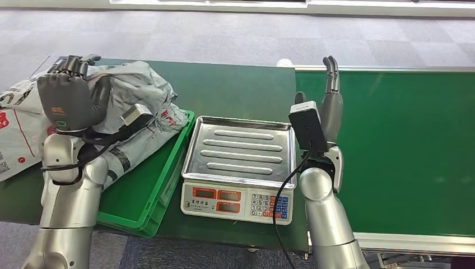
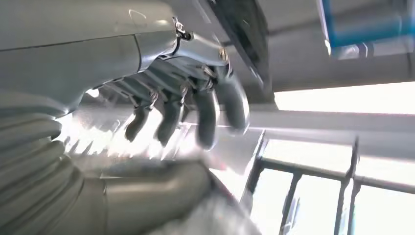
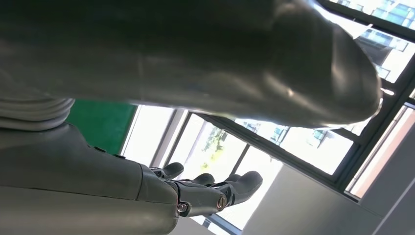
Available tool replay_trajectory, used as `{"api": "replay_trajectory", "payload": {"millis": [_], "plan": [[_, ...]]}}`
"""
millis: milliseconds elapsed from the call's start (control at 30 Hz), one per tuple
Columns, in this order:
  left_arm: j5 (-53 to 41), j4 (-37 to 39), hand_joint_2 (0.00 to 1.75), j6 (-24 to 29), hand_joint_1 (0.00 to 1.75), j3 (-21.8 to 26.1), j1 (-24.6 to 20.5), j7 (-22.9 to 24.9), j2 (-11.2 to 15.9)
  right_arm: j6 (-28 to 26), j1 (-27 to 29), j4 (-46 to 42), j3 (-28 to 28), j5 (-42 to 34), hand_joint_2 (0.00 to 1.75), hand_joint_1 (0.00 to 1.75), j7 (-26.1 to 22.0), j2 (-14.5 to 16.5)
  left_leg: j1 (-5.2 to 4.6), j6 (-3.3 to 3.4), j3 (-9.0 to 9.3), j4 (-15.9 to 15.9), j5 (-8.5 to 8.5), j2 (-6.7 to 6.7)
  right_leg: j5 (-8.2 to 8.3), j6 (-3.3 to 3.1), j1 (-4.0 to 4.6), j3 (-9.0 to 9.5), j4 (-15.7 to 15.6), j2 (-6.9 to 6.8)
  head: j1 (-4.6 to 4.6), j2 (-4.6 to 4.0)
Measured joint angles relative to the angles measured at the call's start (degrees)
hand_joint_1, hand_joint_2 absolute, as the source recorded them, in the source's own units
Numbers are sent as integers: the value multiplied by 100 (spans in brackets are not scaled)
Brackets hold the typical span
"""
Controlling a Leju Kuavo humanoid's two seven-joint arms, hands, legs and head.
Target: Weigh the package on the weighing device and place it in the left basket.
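Observation:
A grey crumpled plastic package (image 1: 140, 92) stands over the green left basket (image 1: 168, 174), its lower end down inside the basket. My left hand (image 1: 73, 95) is raised in front of it, back toward me, and is letting go of it, the fingers still curled over its top. In the left wrist view the fingers (image 2: 205, 117) curve over shiny crinkled plastic (image 2: 103, 139). The scale's steel tray (image 1: 238, 148) is bare, with its keypad and displays (image 1: 238, 202) toward me. My right hand (image 1: 331, 95) stands upright just right of the scale, fingers (image 3: 215, 188) straight, holding nothing.
More white and grey mail bags (image 1: 17, 123) lie on the table left of the basket. A green conveyor belt (image 1: 403, 145) with a metal rim runs along the right side. A black cable (image 1: 285, 190) hangs by my right arm in front of the scale.

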Motion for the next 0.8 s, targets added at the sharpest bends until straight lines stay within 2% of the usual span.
{"api": "replay_trajectory", "payload": {"millis": [167,300,400,500,633,700,733,800], "plan": [[-144,603,175,68,0,0,82,78,23,23,0,-22,0,23,0,0,10,14,0,-2,-2,0,1,5,3,-3,1,-6,0,6,0,0],[-178,798,0,29,0,0,77,99,35,30,0,-31,0,29,0,0,11,21,0,-2,-2,0,0,5,2,-3,1,-7,0,6,0,0],[-445,1028,0,-192,0,-5,70,328,33,68,-1,-35,0,42,0,0,10,28,0,-2,-1,0,-1,5,1,-3,0,-7,0,6,0,0],[-907,1650,0,-203,0,-70,54,620,-5,117,-6,-35,0,68,0,0,9,44,0,-3,0,0,0,6,1,-3,1,-7,0,6,0,0],[-731,2335,0,40,0,-161,53,460,-148,134,-6,-39,0,90,0,0,15,50,0,-2,0,1,4,5,4,-2,0,-7,0,5,0,0],[-98,2326,0,22,0,-178,79,37,-230,132,5,-64,0,96,0,0,31,49,0,-2,-1,1,4,5,6,-1,0,-6,0,5,0,0],[525,2174,0,-107,0,-179,123,-369,-277,124,17,-84,0,96,0,0,42,48,0,-2,-2,1,4,5,6,-1,0,-6,0,5,0,0],[2553,1485,0,-722,0,-167,289,-1421,-388,96,45,-116,0,72,0,0,52,38,0,-2,-5,2,2,6,6,-1,0,-8,0,5,0,0]]}}
